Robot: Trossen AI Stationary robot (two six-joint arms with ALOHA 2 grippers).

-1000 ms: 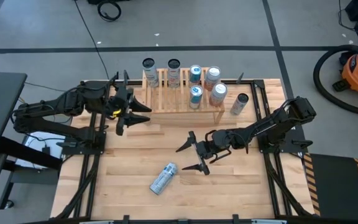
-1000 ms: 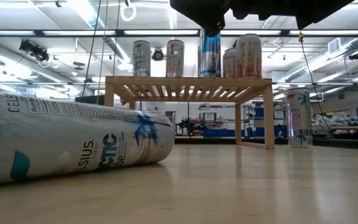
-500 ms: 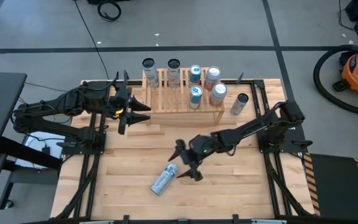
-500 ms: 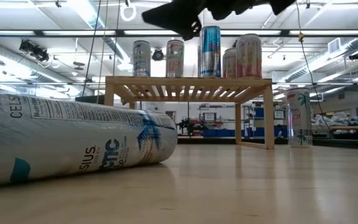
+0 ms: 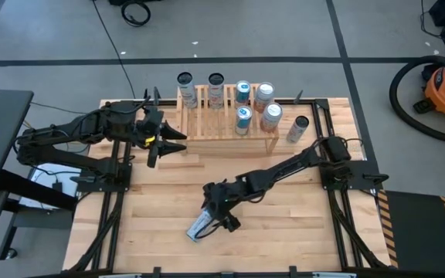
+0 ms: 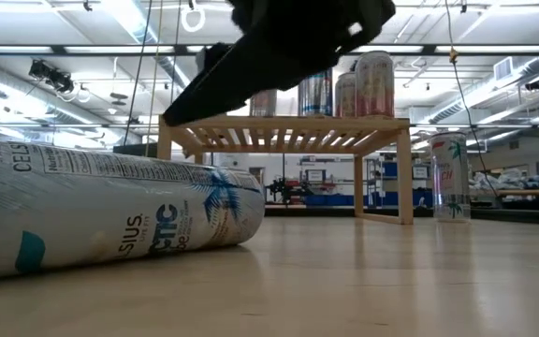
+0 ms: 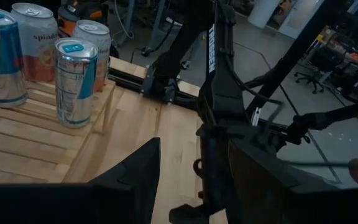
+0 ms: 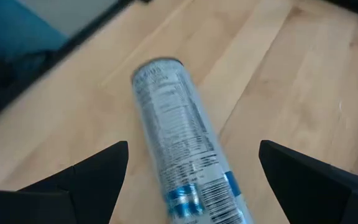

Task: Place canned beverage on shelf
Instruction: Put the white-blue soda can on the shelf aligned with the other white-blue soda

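The shelf [image 5: 226, 116] stands at the far edge of the wooden table [image 5: 300, 232], and everything else is placed from it. Six cans sit on its slats: two at its left end, four bunched toward its right end. One more upright can [image 5: 297, 128] stands on the table just beside the shelf's right side panel.

The canned beverage [image 5: 202, 222] lies on its side on the table, well in front of the shelf and a little left of the shelf's middle. In the low view this can [image 6: 110, 217] fills the near left, with the shelf [image 6: 284, 140] behind it.

The right gripper [image 5: 213, 210] reaches down over the lying can, on the end of the can that is nearer the shelf. Its jaws are spread wide. In the right wrist view the two dark fingers [image 8: 95, 171] stand on either side of the can [image 8: 179, 155], with clear gaps between each finger and the can's wall, so they straddle it without gripping it; nothing is held.

The left gripper [image 5: 161, 143] waits off the shelf's left front corner, above the table. Its jaws are about half open and hold nothing; the left wrist view looks past them at the cans on the shelf's right end [image 7: 73, 81]
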